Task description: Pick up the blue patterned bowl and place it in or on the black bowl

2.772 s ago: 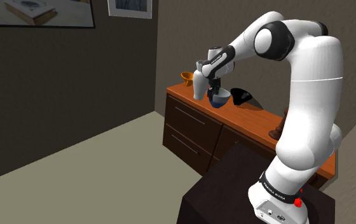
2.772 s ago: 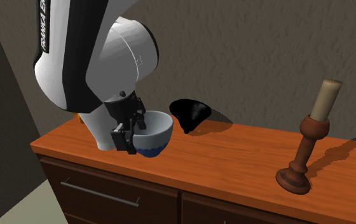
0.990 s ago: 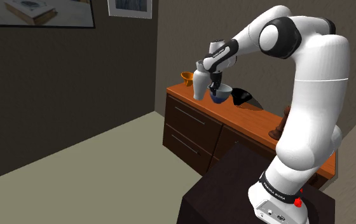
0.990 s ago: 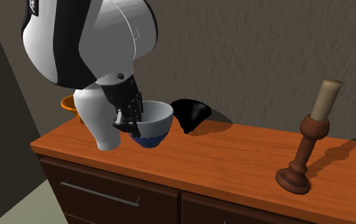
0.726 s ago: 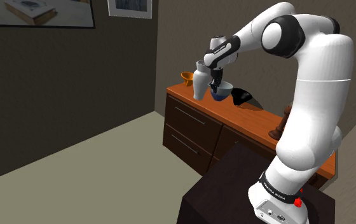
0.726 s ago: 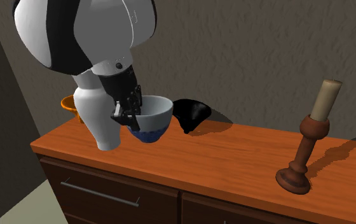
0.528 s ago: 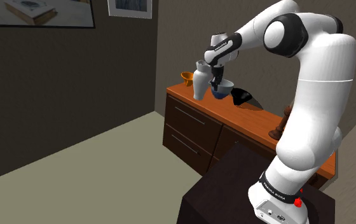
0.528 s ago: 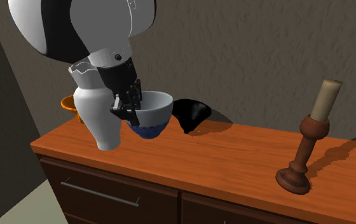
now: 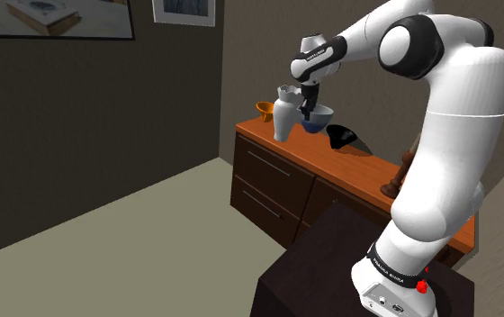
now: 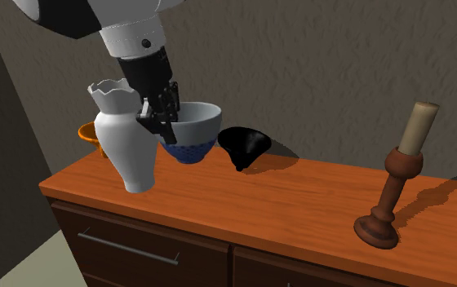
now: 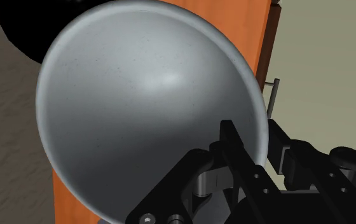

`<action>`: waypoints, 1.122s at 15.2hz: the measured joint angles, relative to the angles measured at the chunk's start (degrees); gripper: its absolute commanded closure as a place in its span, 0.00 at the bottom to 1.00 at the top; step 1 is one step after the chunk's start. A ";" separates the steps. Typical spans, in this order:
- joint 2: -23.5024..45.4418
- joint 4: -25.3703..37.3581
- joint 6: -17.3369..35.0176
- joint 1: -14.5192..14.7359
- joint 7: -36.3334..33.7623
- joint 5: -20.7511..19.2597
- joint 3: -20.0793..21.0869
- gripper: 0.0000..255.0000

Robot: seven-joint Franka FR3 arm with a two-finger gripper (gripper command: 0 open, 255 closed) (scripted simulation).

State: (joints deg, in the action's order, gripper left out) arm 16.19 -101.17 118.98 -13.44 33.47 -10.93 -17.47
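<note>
Blue patterned bowl empty, rim in hand, near black bowl.

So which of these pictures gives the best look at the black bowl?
The second exterior view. There the black bowl sits whole on the wooden dresser, beside the lifted blue-and-white bowl. The shoulder view shows it small and distant; in the wrist view a black patch beyond the lifted bowl's rim is probably part of it.

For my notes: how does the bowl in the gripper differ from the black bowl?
The held bowl is pale with a blue patterned base; the black bowl is all black. The held bowl hangs above the dresser in the gripper; the black bowl sits on it. Both are round.
</note>
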 measured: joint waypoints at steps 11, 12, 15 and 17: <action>-2.07 4.49 -6.02 -0.89 2.83 0.18 -0.67 1.00; -1.42 5.92 -6.56 -1.73 4.18 0.59 -1.04 1.00; -0.56 7.81 -6.84 -4.19 8.05 1.48 -2.19 1.00; 0.72 9.76 -7.01 -5.99 10.70 2.34 -2.87 1.00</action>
State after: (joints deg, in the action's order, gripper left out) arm 16.90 -91.41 111.96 -19.42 44.17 -8.58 -20.34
